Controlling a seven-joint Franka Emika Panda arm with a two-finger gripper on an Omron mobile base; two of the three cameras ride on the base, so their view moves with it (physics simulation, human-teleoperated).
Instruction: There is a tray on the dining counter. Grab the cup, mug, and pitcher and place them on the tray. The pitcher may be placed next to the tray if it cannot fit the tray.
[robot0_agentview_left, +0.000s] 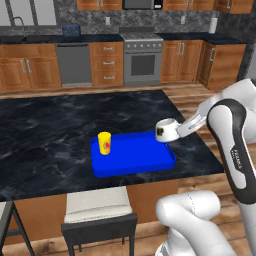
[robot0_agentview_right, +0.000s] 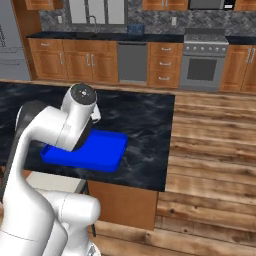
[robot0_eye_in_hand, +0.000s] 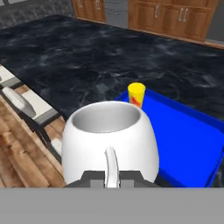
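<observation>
Right now gripper (robot0_eye_in_hand: 112, 178) is clamped on the mug (robot0_agentview_left: 167, 129) by its handle, held in the air by the tray's (robot0_agentview_left: 145, 160) right near corner. Cup (robot0_agentview_left: 104, 143) stands upright on the tray nr its left far corner. Tray sits by the dining counter's (robot0_agentview_left: 45, 135) near edge, w/ a stool (robot0_agentview_left: 97, 207) below.

This was a home kitchen: beyond the gripper (robot0_agentview_left: 172, 131) stood wooden cabinets (robot0_agentview_left: 107, 62), a steel oven (robot0_agentview_left: 143, 61), a dishwasher (robot0_agentview_left: 74, 64) and a sink (robot0_agentview_left: 20, 36).
</observation>
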